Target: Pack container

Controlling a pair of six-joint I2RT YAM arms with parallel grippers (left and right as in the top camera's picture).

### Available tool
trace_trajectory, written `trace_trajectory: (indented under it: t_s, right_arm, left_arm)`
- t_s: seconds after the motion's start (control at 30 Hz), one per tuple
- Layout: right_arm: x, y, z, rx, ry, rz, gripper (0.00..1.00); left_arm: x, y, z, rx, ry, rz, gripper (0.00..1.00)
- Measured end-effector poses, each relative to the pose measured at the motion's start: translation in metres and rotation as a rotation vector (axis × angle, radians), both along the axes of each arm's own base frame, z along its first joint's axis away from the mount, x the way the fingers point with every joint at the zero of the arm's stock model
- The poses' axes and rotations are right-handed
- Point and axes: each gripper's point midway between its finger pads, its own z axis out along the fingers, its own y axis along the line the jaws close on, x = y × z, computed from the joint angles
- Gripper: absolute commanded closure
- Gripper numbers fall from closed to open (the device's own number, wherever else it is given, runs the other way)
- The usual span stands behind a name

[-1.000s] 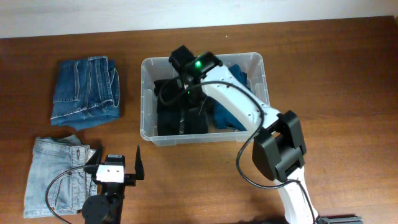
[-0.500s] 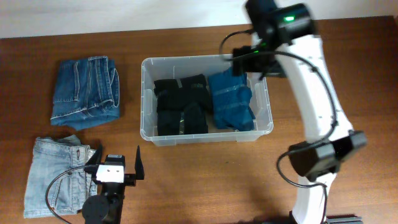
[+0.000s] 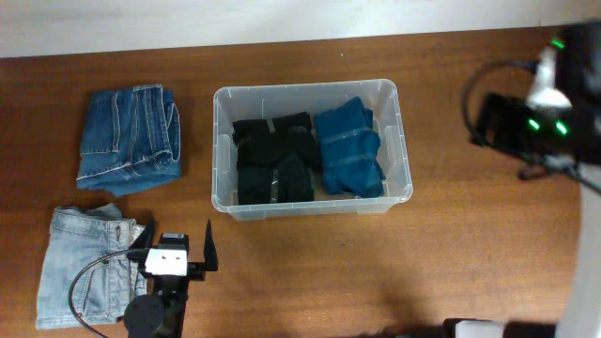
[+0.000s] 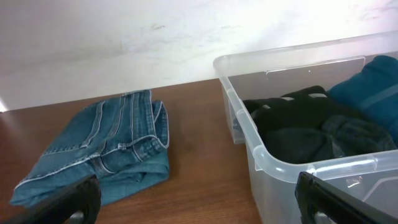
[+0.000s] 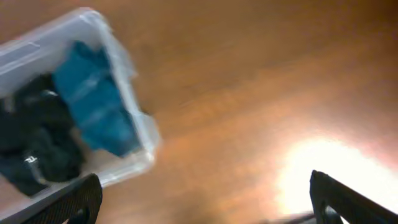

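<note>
Overhead view is evenly lit and sharp across the table (image 3: 282, 272), with soft shadows only; the right arm (image 3: 549, 103) at the right edge is smeared by motion blur. Left wrist view is crisp, the wall (image 4: 124, 37) washed bright toward the upper right. Right wrist view is blurred throughout: container (image 5: 43, 38) smeared in the upper left, white glare on the wood lower right.

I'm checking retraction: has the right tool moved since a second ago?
Yes. Overhead, the right tool went from over the container to well right of it.
</note>
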Motion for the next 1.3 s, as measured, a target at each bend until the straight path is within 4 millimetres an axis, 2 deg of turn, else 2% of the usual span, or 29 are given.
trace_trajectory:
  t_s: [0.13,0.23,0.57,0.73,0.83,1.0,1.3]
  right_arm:
    - [-0.028,-0.025,-0.015,0.019,0.034,-0.087,0.01]
    - [-0.031,-0.032,-0.025,0.063,0.031,-0.096,0.01]
    - [-0.039,-0.021,-0.060,0.193,0.101,-0.040,0.01]
    - [-0.029,-0.026,-0.094,0.202,0.126,-0.038,0.01]
    - [-0.022,-0.029,-0.123,0.208,0.146,-0.033,0.02]
    - [-0.021,-0.030,-0.149,0.227,0.190,-0.033,0.01]
    - [-0.011,-0.035,-0.166,0.241,0.219,-0.036,0.01]
  left_arm:
    - [0.000,0.000,0.000,0.000,0.000,0.000,0.01]
    - [0.000,0.000,0.000,0.000,-0.001,0.000,0.01]
    - [0.000,0.000,0.000,0.000,0.000,0.000,0.01]
    - [0.000,0.000,0.000,0.000,0.000,0.000,0.01]
    - [0.000,0.000,0.000,0.000,0.000,0.000,0.01]
    - [0.000,0.000,0.000,0.000,0.000,0.000,0.01]
    - [0.000,0.000,0.000,0.000,0.000,0.000,0.01]
